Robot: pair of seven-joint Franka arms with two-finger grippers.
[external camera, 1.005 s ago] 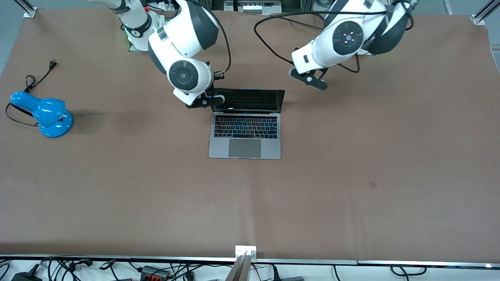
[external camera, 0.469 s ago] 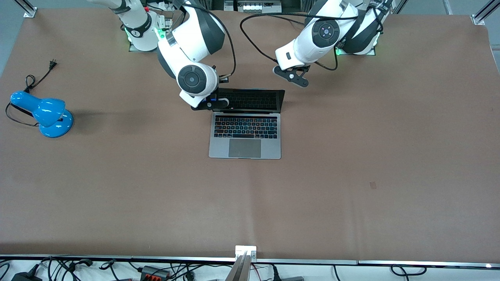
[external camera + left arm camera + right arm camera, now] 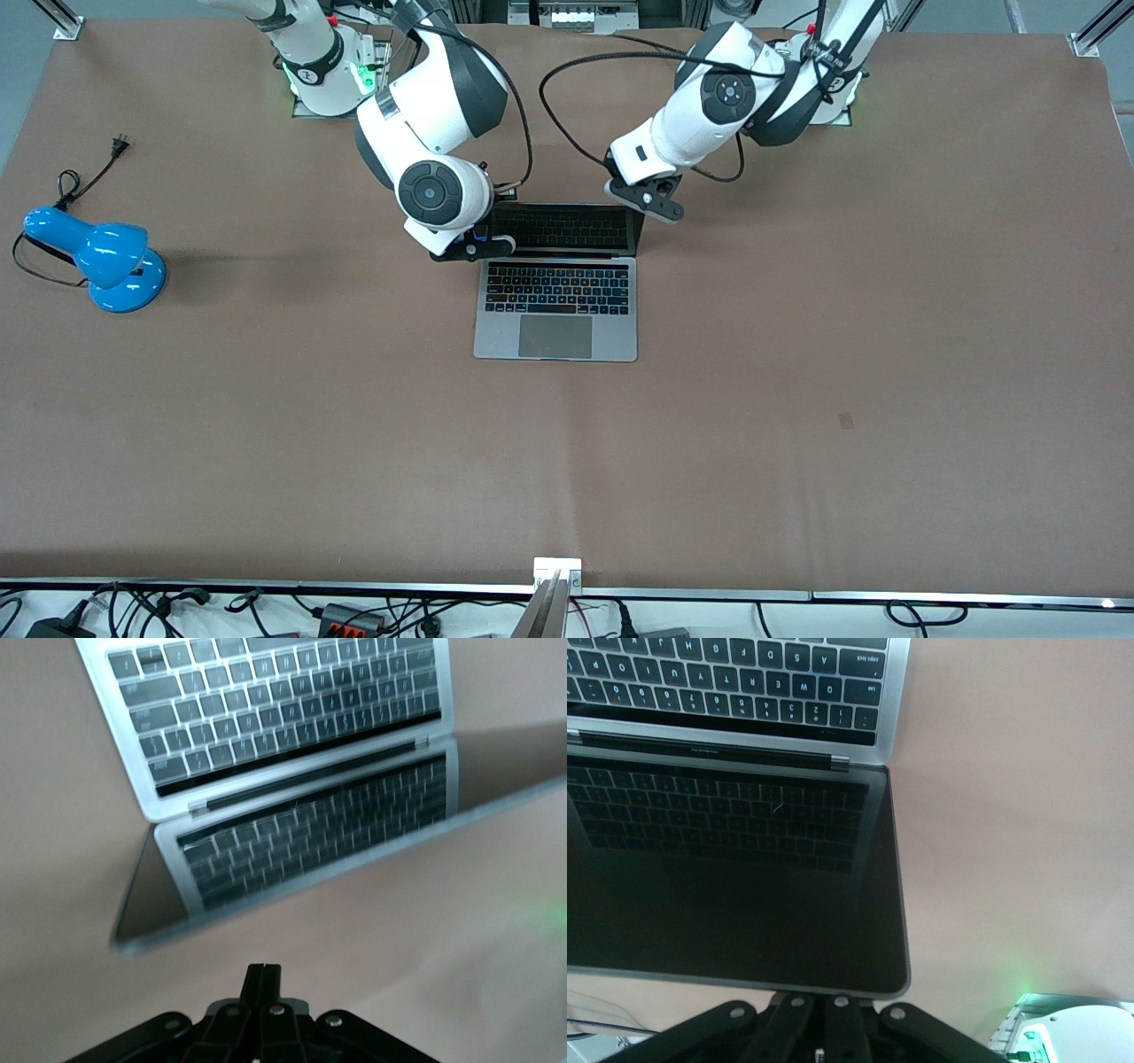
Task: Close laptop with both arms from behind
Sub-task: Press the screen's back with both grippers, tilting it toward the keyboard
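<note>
The silver-grey laptop (image 3: 556,337) stands open in the middle of the table, with its dark screen (image 3: 567,229) upright and facing the front camera. My right gripper (image 3: 474,249) is shut and sits at the lid's corner toward the right arm's end. In the right wrist view the lid's top edge (image 3: 744,977) covers the tips of that gripper (image 3: 833,1001). My left gripper (image 3: 651,202) is shut and hangs just off the lid's corner toward the left arm's end. In the left wrist view this gripper (image 3: 263,973) is a short way from the lid (image 3: 292,859).
A blue desk lamp (image 3: 106,257) with a black cord (image 3: 84,182) lies toward the right arm's end of the table. Cables and a metal bracket (image 3: 556,567) run along the table's edge nearest the front camera.
My left gripper has swung down and in to the lid's corner. My right gripper has shifted slightly along the other corner. The lid's angle looks unchanged.
</note>
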